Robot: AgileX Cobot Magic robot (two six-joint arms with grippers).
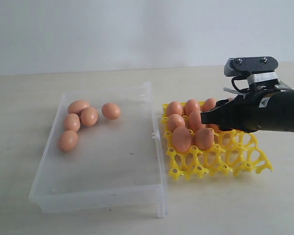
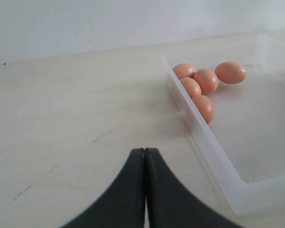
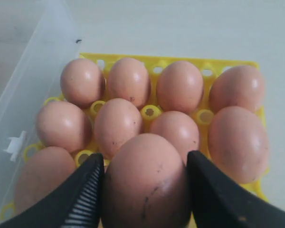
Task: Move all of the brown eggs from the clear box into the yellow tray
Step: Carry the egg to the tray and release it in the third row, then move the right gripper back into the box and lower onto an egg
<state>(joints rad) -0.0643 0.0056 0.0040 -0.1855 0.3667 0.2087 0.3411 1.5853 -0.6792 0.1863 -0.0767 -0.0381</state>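
**pete:** One big pale table (image 1: 19,147), bare to the left of everything and along the near edge, so there's loads of room out there. Next in size is the clear box (image 1: 98,196). Its floor is nearly all free: the whole near half and the right side.

**jo:** And the yellow tray (image 3: 213,63)?

**pete:** It's on the box's right, with its left edge just beside the box's right wall, near the little clasp (image 1: 155,135). The far rows and the left side are packed with brown eggs (image 1: 182,139). The near row and the right-hand cups are open lattice.

**jo:** What are the arms doing?

**pete:** Right gripper (image 3: 145,159) hangs low over the filled part of the tray, reaching in from the right. Its fingers are spread about an egg's width and pressed on both sides of the gripped egg (image 3: 145,190), close among its neighbours. Can't tell if that egg touches the tray. Left gripper (image 2: 144,151) is over bare table outside the box's left wall, fingers pinched together with nothing in them.

**jo:** Anything in the box?

**pete:** Five loose eggs (image 1: 89,116) huddled in the far left corner. A few are right against the left wall and one is a bit apart to the right.
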